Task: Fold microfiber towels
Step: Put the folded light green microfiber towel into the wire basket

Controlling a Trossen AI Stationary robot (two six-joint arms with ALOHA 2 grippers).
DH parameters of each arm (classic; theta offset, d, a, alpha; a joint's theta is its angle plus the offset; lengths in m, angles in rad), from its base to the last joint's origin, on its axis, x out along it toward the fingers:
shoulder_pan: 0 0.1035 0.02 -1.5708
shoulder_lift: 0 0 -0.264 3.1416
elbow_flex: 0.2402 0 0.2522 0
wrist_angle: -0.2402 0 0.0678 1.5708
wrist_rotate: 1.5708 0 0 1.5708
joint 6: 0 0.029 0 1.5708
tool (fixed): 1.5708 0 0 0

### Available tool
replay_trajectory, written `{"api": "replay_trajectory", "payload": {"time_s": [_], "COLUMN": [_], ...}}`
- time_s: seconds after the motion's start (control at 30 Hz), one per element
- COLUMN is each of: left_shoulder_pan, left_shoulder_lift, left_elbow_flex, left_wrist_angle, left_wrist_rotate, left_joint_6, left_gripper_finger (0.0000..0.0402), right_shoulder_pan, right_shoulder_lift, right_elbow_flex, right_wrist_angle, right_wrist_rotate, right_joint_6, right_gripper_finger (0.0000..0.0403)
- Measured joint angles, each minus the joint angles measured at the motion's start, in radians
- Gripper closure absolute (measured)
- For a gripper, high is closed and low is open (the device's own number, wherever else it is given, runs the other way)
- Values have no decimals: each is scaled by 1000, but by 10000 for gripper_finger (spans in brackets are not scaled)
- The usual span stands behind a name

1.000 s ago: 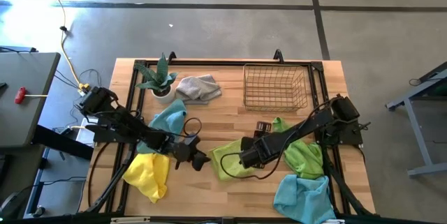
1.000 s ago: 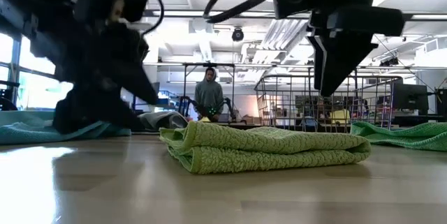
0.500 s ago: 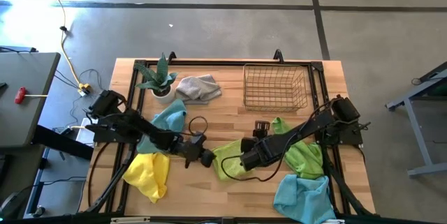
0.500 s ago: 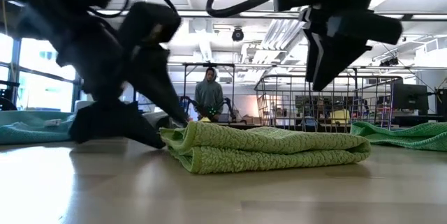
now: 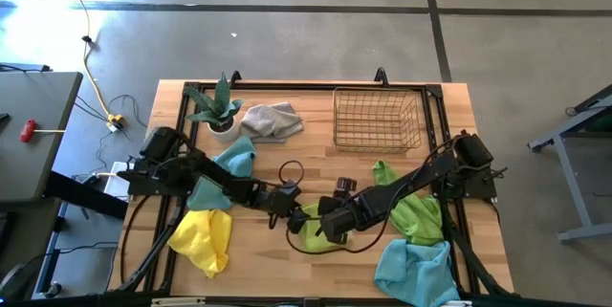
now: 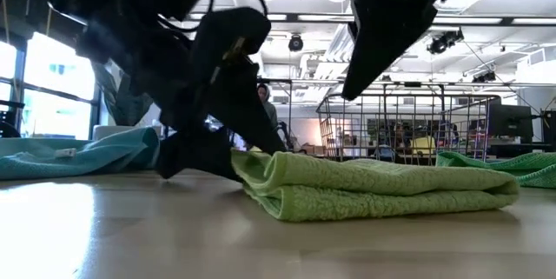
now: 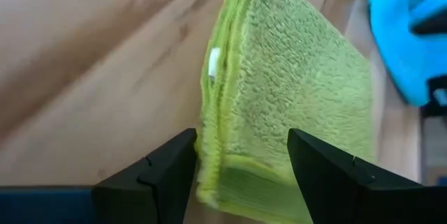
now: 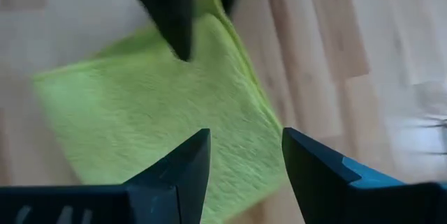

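Left hand (image 7: 241, 155) straddling folded green towel (image 7: 293, 98) | wooden table (image 5: 287, 154) | ceiling-lit workshop

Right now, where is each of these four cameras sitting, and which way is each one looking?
High view: above the table, looking straight down; both arms show, meeting at the folded green towel.
Low view: at table-top height, looking level into the room; the arms come in from above over the towel.
Left wrist view: on the left arm, looking past its open left gripper at the towel's edge.
Right wrist view: on the right arm, its open right gripper over the towel.
All four views share the green towel.
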State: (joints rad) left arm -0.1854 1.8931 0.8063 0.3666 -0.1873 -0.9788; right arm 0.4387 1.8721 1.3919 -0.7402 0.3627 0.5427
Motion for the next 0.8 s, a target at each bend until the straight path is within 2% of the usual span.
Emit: {"api": "replay_trajectory", "payload": {"time_s": [0.17, 0.33, 0.43, 0.57, 0.8], "left_shoulder_pan": [42, 76, 83, 79, 62], "left_shoulder_lift": [-4, -7, -8, -8, -10], "left_elbow_flex": [4, 4, 5, 5, 6], "left_wrist_angle": [-12, -24, -33, -34, -50], "left_wrist_rotate": [40, 123, 149, 154, 152], "left_joint_6": [182, 270, 324, 359, 365], "left_gripper_finger": [183, 183, 183, 183, 183], "right_shoulder_pan": [25, 81, 137, 201, 230], "right_shoulder_lift": [0, 0, 17, 82, 158], "right_elbow_flex": [0, 0, 0, 0, 0], "right_wrist_angle": [32, 133, 247, 292, 322], "right_wrist_rotate": [-41, -74, -37, 52, 148], "right_joint_6": [122, 220, 115, -56, -95], "right_gripper_finger": [231, 231, 231, 231, 231]}}
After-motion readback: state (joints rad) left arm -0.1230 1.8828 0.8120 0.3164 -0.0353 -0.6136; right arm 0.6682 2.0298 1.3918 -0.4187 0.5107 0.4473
